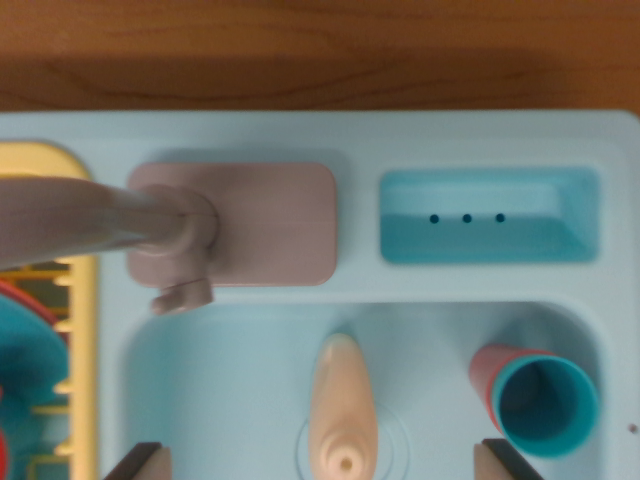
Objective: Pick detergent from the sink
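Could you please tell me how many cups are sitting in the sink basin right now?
2, nested at the basin's right: a teal cup inside a pink cup. More may lie below the frame.

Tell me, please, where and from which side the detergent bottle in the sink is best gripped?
Probably across its body, coming straight down. The bottle shows its cap hole to the wrist camera, so it seems upright in the sink, tapering with the widest part low. The tool is open, a finger on each side, and the cup stands clear.
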